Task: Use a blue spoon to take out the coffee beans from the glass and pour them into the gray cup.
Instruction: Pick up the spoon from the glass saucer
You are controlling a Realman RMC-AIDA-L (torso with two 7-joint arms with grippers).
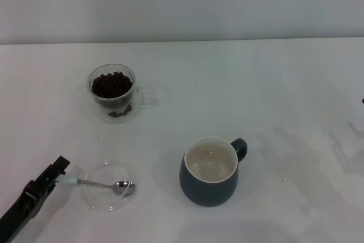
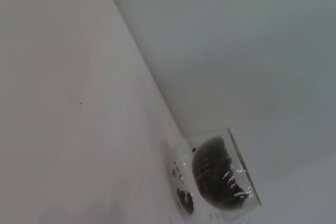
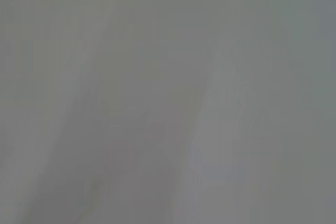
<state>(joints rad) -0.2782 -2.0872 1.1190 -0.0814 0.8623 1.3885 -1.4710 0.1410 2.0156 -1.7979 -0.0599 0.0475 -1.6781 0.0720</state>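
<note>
The left tool (image 1: 58,173) reaches in low from the near left corner of the bench (image 1: 273,83), its tip at the pale handle end of the blue spoon (image 1: 102,185); it seems to be pinching the handle, though I cannot tell for sure. The spoon's bowl rests in a shallow clear dish (image 1: 108,194). Farther back stands the glass (image 1: 114,93), full of coffee beans (image 1: 112,84). The gray cup (image 1: 210,170) sits to the right of the dish, well apart from the glass.
</note>
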